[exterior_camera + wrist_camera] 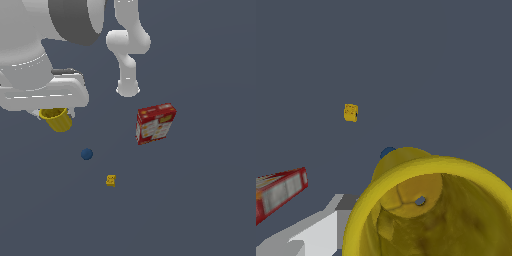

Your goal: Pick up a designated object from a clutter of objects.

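Exterior view: yellow cup (57, 119) tilted just beneath the end effector (49, 113), pinched there.

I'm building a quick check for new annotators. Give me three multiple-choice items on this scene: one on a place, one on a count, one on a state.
1. In the exterior view, the blue ball lies:
A. between yellow cup and yellow block
B. on the red box
C. inside the cup

2. Yellow things in view:
A. one
B. two
C. three

3. The cup is:
A. flat on the floor
B. tilted under the gripper
C. on the box

Answers: 1 A, the ball sits apart on the floor between them. 2 B, cup and block. 3 B, it hangs tilted at the hand.
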Motion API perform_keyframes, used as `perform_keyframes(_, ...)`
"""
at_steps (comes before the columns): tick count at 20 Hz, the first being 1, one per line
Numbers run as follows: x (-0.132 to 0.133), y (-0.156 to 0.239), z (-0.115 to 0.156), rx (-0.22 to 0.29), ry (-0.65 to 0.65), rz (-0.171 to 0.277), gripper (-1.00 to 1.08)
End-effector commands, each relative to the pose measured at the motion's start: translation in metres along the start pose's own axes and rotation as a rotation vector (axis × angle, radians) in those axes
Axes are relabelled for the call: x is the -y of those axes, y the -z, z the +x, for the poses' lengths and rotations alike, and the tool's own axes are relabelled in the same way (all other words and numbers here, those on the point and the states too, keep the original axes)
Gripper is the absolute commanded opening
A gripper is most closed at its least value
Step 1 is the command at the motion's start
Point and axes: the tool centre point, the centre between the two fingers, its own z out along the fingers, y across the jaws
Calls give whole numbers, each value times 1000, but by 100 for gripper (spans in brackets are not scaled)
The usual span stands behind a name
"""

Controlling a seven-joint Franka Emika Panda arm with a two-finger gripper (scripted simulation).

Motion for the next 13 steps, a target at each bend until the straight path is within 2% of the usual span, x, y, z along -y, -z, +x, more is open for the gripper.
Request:
perform_keyframes(1,-2,12,5,0,1,0,-100)
perform_keyframes(13,-6,31,14,0,1,0,-100)
